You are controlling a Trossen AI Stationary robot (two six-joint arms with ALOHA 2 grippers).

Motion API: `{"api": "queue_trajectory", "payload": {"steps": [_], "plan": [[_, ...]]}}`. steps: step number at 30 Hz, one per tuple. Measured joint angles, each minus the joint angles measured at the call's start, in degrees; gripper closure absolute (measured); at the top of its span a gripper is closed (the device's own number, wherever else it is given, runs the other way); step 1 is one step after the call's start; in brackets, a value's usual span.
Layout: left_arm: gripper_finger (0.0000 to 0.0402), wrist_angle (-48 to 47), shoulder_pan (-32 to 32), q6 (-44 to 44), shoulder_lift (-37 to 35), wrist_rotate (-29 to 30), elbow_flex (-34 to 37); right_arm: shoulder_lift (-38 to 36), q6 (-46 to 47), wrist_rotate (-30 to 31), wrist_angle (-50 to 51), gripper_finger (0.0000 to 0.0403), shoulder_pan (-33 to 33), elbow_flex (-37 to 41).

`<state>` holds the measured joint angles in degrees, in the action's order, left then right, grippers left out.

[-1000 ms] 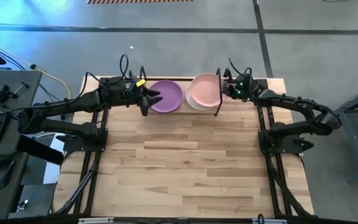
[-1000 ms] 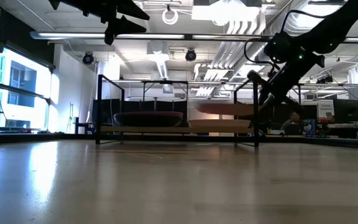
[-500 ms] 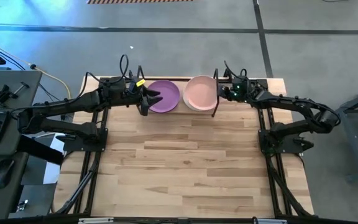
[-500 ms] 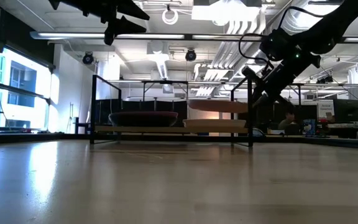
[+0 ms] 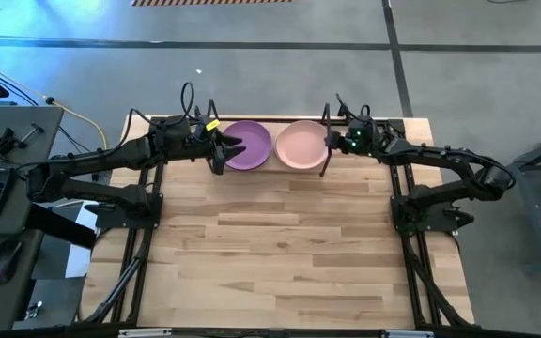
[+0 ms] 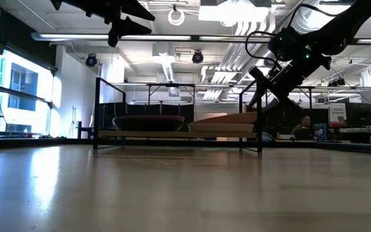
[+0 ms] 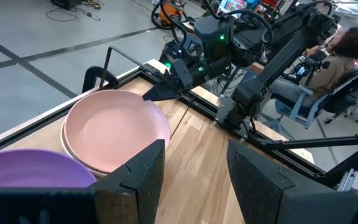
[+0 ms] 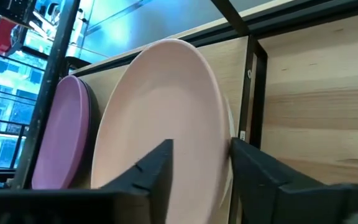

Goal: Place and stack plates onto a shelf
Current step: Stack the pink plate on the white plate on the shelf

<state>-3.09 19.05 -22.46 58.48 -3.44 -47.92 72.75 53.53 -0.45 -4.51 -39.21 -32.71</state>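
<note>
Pale pink plate [image 5: 301,145] sits on the shelf [image 6: 172,134], just beside the purple plate [image 5: 248,145] and resting on a cream-white plate [image 7: 73,144] whose rim peeks out beneath it; a dark plate appears to lie under the purple one. Your right hand [image 5: 331,143] is at the pink plate's rim on the side away from the purple plate, fingers straddling that edge, opening rather than pinching it. Pull back while gripping and you would likely drag the plate off its stack or against the shelf's wire upright. Your left hand [image 5: 221,152] hovers open beside the purple plate. No brand, label or writing can be read.
</note>
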Motion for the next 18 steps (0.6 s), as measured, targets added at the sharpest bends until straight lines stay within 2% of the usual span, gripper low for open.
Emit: {"api": "queue_trajectory", "payload": {"steps": [5,8,18], "plan": [[0.0241,0.00,0.00,0.00,0.00,0.00,0.00,-0.04,-2.78,-1.82,-0.03,0.0229,-1.24,0.00],[0.0241,0.00,0.00,0.00,0.00,0.00,0.01,-0.62,-4.52,-3.60,2.06,0.0227,-2.81,0.00],[0.0241,-0.02,0.00,0.03,0.00,0.00,0.02,-9.69,-7.29,-2.51,11.14,0.0229,-8.80,-0.04]]}}
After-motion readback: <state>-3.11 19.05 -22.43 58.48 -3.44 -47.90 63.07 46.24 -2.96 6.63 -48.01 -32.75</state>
